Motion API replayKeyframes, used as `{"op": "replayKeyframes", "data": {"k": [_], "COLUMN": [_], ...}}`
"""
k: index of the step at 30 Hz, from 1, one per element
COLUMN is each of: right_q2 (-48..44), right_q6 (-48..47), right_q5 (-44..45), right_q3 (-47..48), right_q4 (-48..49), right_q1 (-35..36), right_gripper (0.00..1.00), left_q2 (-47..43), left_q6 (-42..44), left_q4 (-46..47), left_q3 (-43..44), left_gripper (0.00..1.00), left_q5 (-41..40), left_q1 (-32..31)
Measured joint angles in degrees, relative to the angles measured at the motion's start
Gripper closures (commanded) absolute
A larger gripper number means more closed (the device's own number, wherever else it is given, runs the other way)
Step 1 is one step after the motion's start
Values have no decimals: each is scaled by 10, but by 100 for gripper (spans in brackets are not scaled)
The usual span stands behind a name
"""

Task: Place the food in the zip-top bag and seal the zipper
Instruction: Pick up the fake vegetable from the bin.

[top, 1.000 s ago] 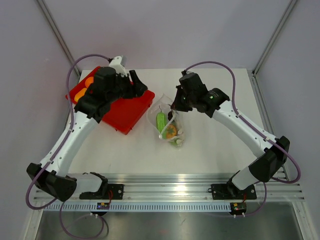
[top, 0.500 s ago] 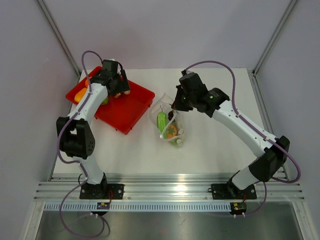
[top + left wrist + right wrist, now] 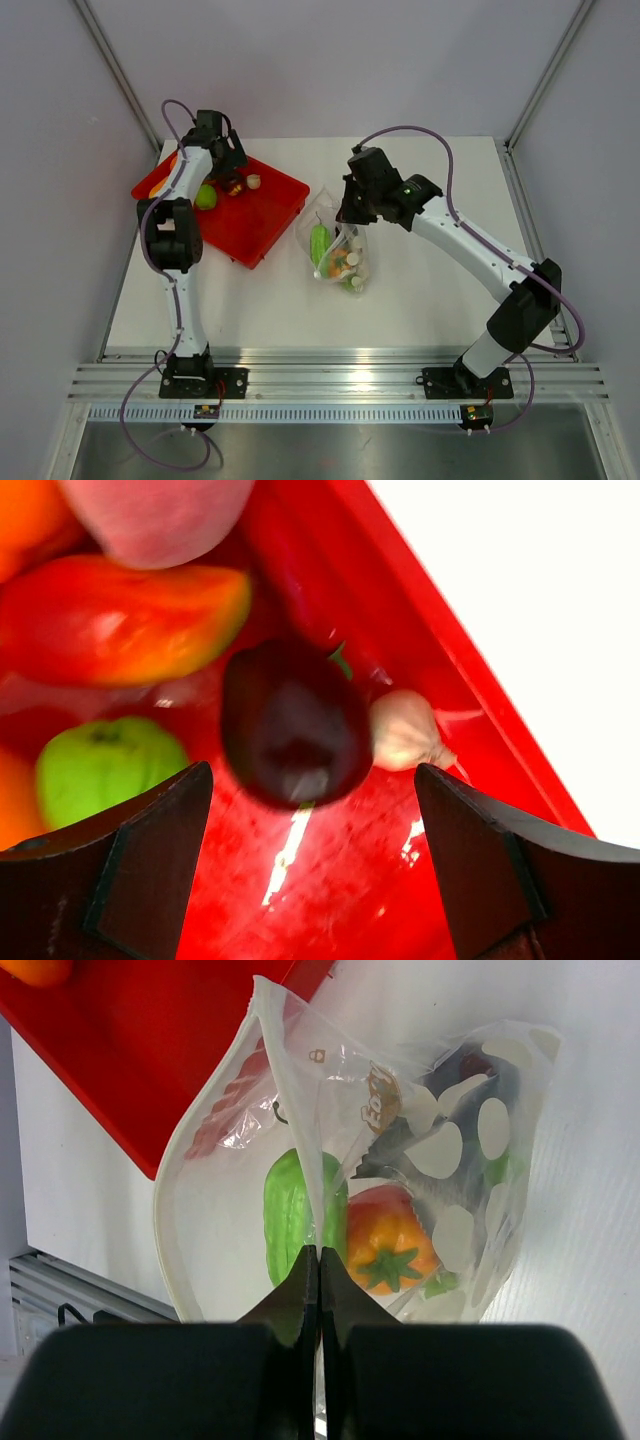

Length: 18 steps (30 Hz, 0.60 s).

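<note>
Crowding the red tray (image 3: pixel 340 890), pepper (image 3: pixel 120 620), apple (image 3: pixel 105 770) and garlic (image 3: pixel 402 730) flank the eggplant (image 3: pixel 290 725), centred ahead of the left gripper (image 3: pixel 312 780), fingers wide apart; right gripper (image 3: pixel 319 1260) clamps the bag (image 3: pixel 215 1210) rim.

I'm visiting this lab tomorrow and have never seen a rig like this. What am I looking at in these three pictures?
The machine is two robot arms, left arm and right arm, bolted at the near edge of a white table. One picture looks down from above and behind them. The other two come from a small camera on each wrist, so that arm's own fingers show at the bottom.

On the table are a red tray of toy food and a clear zip-top bag. The left gripper is open over the tray and holds nothing. Below it lies a dark purple piece, with a whitish piece and a green round piece beside it. The right gripper is shut on the bag's mouth edge. A long green piece and an orange piece are already inside.
</note>
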Motion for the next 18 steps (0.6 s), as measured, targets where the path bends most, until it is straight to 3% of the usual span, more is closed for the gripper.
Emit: {"op": "replayKeyframes", "data": {"k": [5, 18], "right_q2": [6, 15], "right_q6": [-2, -2], "right_q5": [-6, -9], "right_q3": [1, 7], "right_q4": [0, 0], "right_q1": [0, 0], "right_gripper": [100, 100], "left_q2": [53, 57], "left_q6": [-2, -13], "left_q4": [-11, 16], "left_q3": [38, -1], "left_gripper": [18, 15], "left_q5": [9, 8], "left_q1": [0, 0]}}
